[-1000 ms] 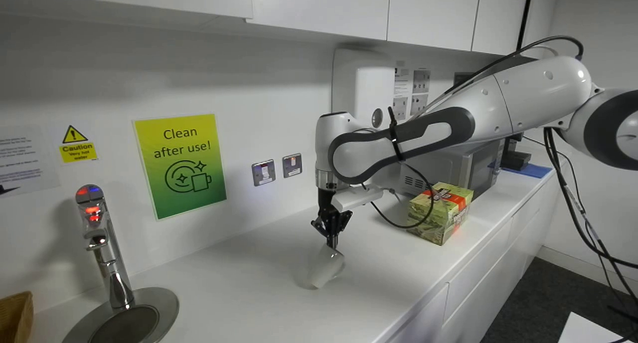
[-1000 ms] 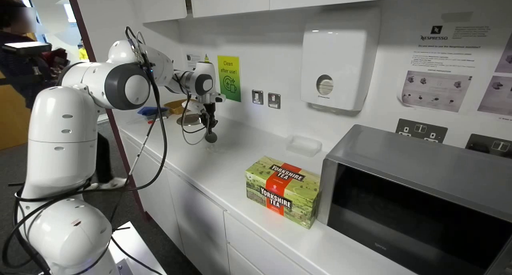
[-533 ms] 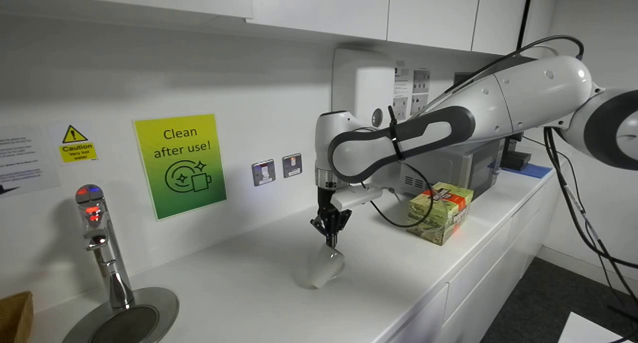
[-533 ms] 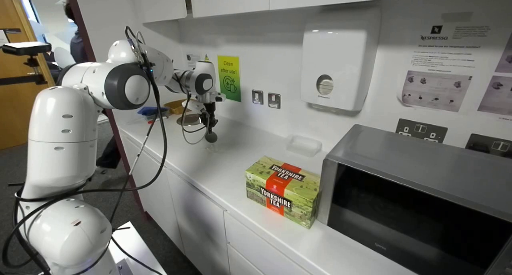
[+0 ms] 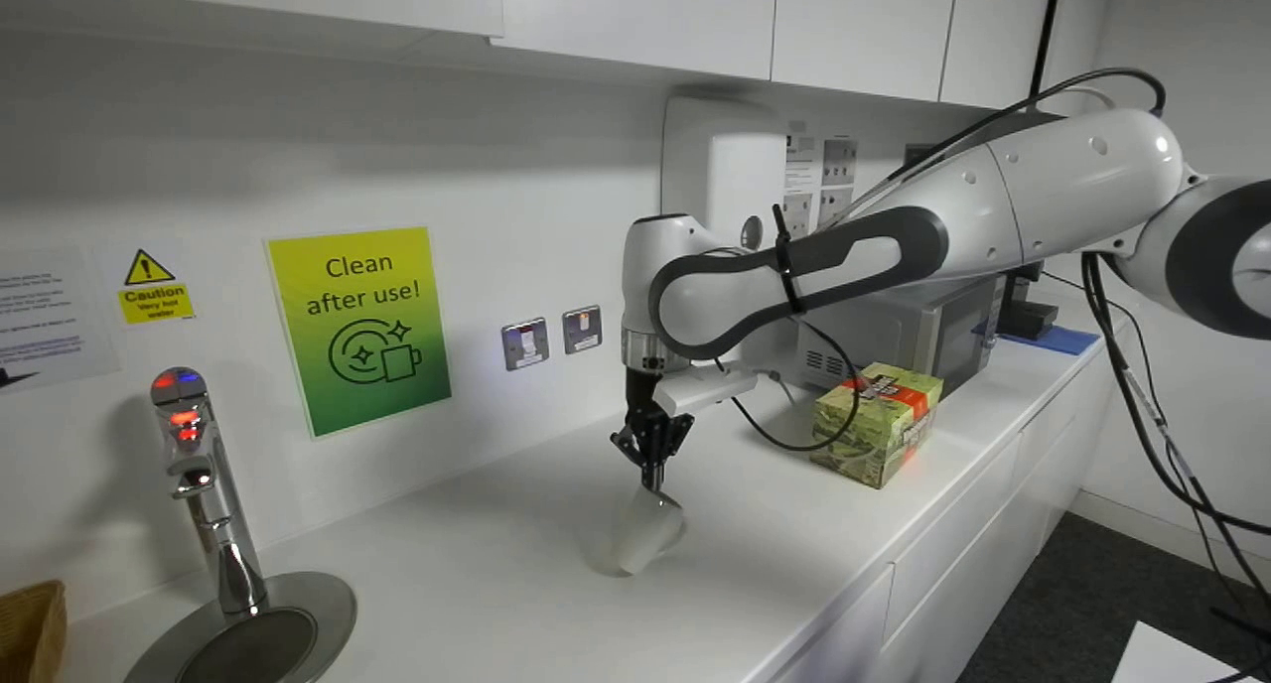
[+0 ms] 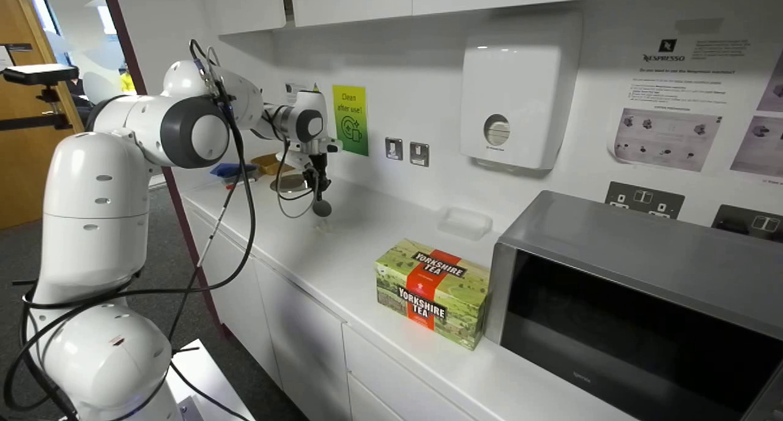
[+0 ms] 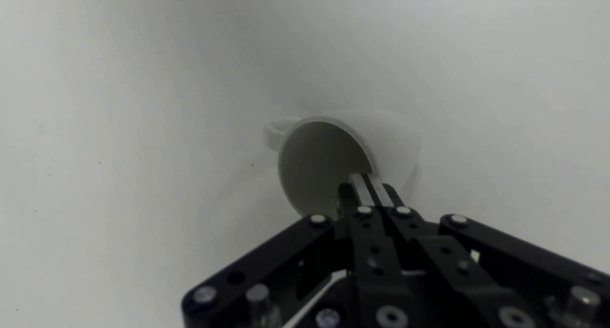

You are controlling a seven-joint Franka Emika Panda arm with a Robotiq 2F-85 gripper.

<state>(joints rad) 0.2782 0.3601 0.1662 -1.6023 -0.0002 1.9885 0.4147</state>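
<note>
So, wrist view, left to right: handle [image 7: 271,136], mouth of tilted white mug [image 7: 324,158], then gripper [image 7: 366,176], all but closed, pinching the mug's rim, long axis running rightward to a base whose contact with tabletop [image 7: 505,128] is unclear.

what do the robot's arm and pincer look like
The arm is glossy white, with rounded segments and dark grey rings at joints. Black cables run along it; a black tie wraps it. The pincer is black, with bolted links and pale-striped fingers.
</note>
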